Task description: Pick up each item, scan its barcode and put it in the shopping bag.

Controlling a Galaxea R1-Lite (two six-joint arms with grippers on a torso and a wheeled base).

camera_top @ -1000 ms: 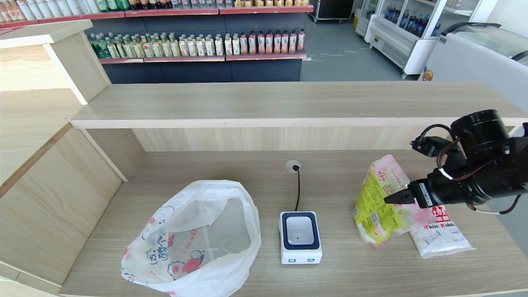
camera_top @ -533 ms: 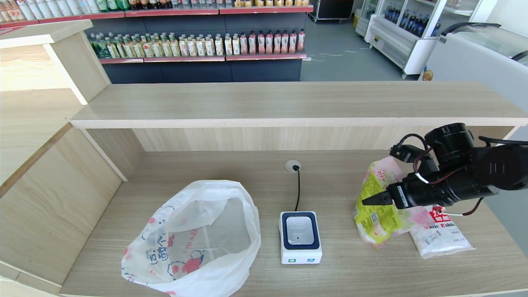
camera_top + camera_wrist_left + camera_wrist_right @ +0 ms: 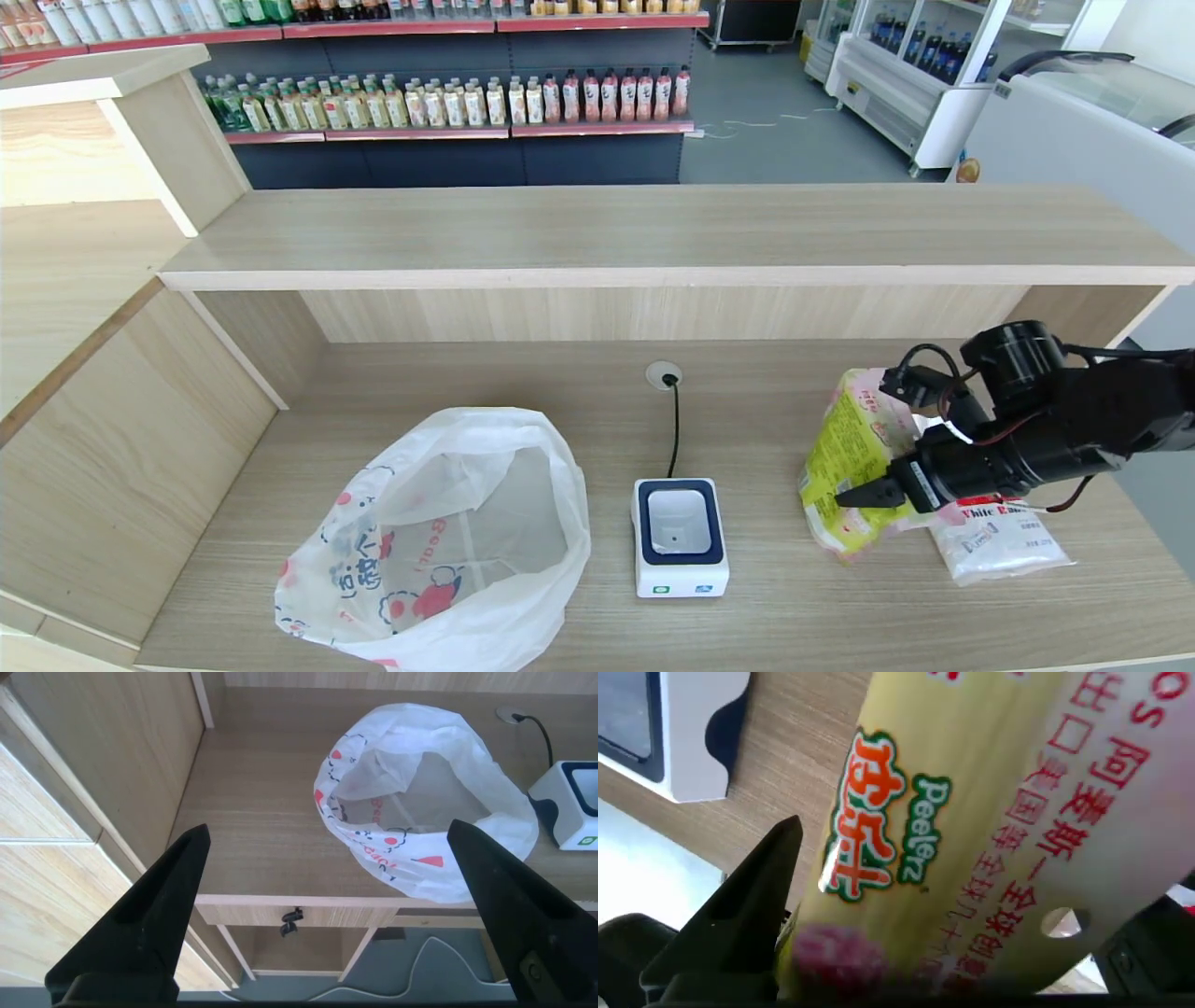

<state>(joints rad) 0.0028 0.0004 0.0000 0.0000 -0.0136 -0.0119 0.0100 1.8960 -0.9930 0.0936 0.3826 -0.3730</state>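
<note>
Counter showing pale wood-grain finish, matt and smooth. Shopping bag, lower left of head view, looking like thin translucent white plastic, crinkled, faintly shiny. Barcode scanner at centre wearing glossy white plastic shell with dark blue surround, window reflecting light like glass. Scanner cable looking black, matt. Yellow-green snack packet at right gleaming as glossy plastic film, wrinkling at edges. White candy packet beside it showing same slick film. Right gripper looking matt black.
</note>
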